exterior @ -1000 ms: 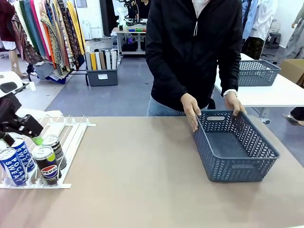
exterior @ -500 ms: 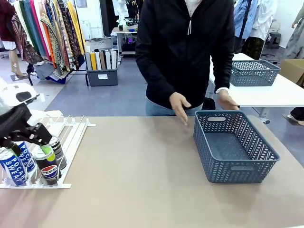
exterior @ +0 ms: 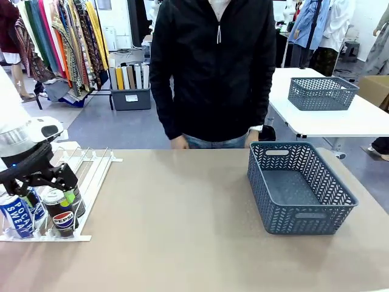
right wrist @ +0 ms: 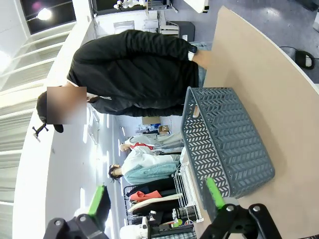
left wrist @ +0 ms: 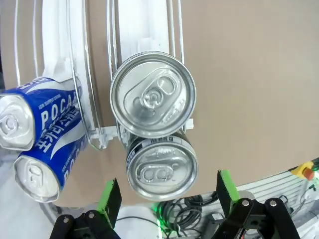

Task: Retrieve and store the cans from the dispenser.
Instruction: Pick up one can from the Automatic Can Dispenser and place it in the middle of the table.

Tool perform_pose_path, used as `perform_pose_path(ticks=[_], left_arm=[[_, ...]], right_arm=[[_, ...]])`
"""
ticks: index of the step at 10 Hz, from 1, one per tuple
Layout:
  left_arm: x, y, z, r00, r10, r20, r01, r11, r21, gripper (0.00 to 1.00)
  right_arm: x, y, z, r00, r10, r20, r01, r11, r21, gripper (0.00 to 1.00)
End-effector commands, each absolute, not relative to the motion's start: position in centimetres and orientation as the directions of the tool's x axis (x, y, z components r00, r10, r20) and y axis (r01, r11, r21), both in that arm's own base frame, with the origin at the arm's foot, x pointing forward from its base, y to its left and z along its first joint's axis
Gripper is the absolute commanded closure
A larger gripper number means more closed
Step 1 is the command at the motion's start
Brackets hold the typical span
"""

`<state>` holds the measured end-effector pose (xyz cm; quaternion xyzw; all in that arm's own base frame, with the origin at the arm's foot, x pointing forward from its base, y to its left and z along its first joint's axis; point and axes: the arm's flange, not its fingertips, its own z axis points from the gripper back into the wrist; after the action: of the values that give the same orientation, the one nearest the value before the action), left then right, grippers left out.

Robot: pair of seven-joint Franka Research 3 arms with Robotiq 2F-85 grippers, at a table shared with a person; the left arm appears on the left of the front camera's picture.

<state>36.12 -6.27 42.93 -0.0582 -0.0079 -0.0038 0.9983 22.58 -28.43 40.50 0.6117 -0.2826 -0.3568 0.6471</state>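
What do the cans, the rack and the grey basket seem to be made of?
Cans: probably aluminium, with a brushed silver lid, pull tab and glossy printed sides. Rack: seemingly white plastic lanes with thin shiny rails, perhaps wire. Basket: likely matte grey-blue moulded plastic, its walls pierced in a herringbone pattern.

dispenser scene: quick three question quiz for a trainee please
1. True or false: the grey basket is empty.
2. The left gripper is: A) open, over the cans in the dispenser; B) shut on a can; C) inside the basket.
3. How many blue-and-white Pocari Sweat cans show in the left wrist view?
Key: 1 true; 2 A; 3 two.
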Motion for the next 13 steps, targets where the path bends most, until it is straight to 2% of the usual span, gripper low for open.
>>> perform_pose_path(ticks=[1,9,10,11,13], left_arm=[[36.8,-6.9,42.6,0.999,0.043,0.013,-0.042,0.997,-0.059,0.0],[38.0,-7.2,41.1,0.999,0.042,-0.015,-0.043,0.998,-0.044,0.0],[38.1,-7.3,40.9,0.999,0.037,-0.005,-0.037,0.998,-0.042,0.4],[38.0,-7.3,40.9,0.999,0.039,-0.001,-0.039,0.999,-0.036,0.98],[38.3,-7.6,40.8,0.999,0.051,0.0,-0.051,0.998,-0.037,1.0]], right_arm=[[22.4,-28.3,41.0,0.589,-0.805,-0.072,0.116,-0.004,0.993,0.0],[22.4,-28.3,41.0,0.589,-0.805,-0.072,0.116,-0.004,0.993,0.0],[22.4,-28.3,41.0,0.589,-0.805,-0.072,0.116,-0.004,0.993,0.0],[22.4,-28.3,41.0,0.589,-0.805,-0.072,0.116,-0.004,0.993,0.0],[22.4,-28.3,41.0,0.589,-0.805,-0.072,0.116,-0.004,0.993,0.0]])
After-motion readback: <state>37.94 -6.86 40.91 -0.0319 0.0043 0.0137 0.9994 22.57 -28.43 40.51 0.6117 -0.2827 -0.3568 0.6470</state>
